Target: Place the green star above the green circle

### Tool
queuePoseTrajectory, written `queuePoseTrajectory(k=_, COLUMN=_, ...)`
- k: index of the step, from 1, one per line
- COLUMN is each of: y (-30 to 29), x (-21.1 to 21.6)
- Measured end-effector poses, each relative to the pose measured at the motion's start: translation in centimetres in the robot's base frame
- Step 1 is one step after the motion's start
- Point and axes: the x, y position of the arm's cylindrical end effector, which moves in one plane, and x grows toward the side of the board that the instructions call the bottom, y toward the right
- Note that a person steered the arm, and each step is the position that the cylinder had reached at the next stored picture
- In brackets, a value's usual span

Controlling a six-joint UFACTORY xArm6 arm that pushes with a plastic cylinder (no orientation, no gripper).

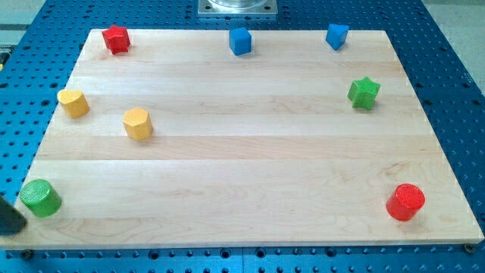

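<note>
Since my tip is out of sight, I cannot tell its state; the green star (364,92) sits at the view's right edge, well apart from the green circle (40,198) at bottom left

Star (364,92) at board's (250,167) right edge; circle (40,198) bottom-left corner.

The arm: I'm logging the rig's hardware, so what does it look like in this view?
Little shows. A dark, blurred shape sits at the view's left edge, just left of the green circle; it may be my rod. No cables or markings are visible. A grey metal plate sits at the view's top.
</note>
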Motion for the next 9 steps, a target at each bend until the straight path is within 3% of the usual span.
queuePoseTrajectory(k=1, y=1.3, x=-3.5)
queuePoseTrajectory(k=2, y=4.7, x=-2.1)
queuePoseTrajectory(k=4, y=6.0, x=2.3)
queuePoseTrajectory(k=6, y=6.7, x=-8.0)
queuePoseTrajectory(k=7, y=8.0, x=-9.1)
queuePoseTrajectory(k=9, y=5.3, x=2.3)
